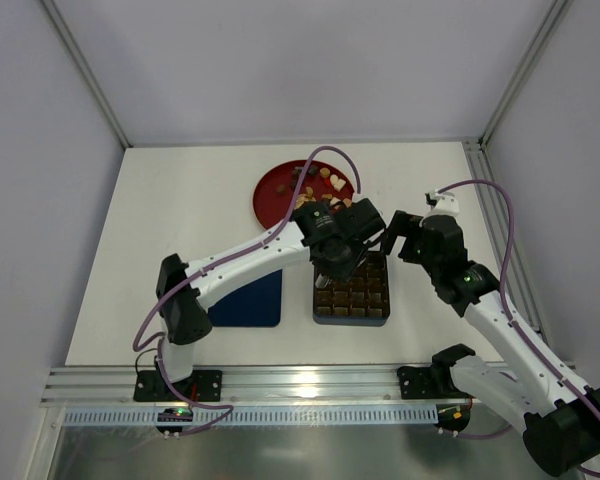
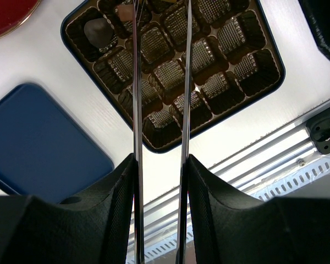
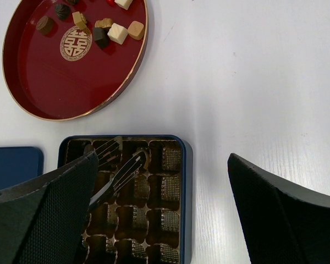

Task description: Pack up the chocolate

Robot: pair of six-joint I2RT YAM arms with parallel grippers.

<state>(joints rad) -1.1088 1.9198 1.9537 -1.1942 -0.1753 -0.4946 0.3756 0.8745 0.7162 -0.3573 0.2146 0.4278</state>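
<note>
Tips of my left pincer (image 3: pixel 122 157) cropped in wrist view; blades parted above tray (image 3: pixel 188 192); right pincer (image 3: pixel 162 159) gaping.

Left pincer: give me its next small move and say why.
Probably lift the left pincer away from the tray and swing toward the red plate. Its blades stand apart with nothing seen between them, one dark chocolate already sits in a corner cell, and loose chocolates wait on the plate.
</note>
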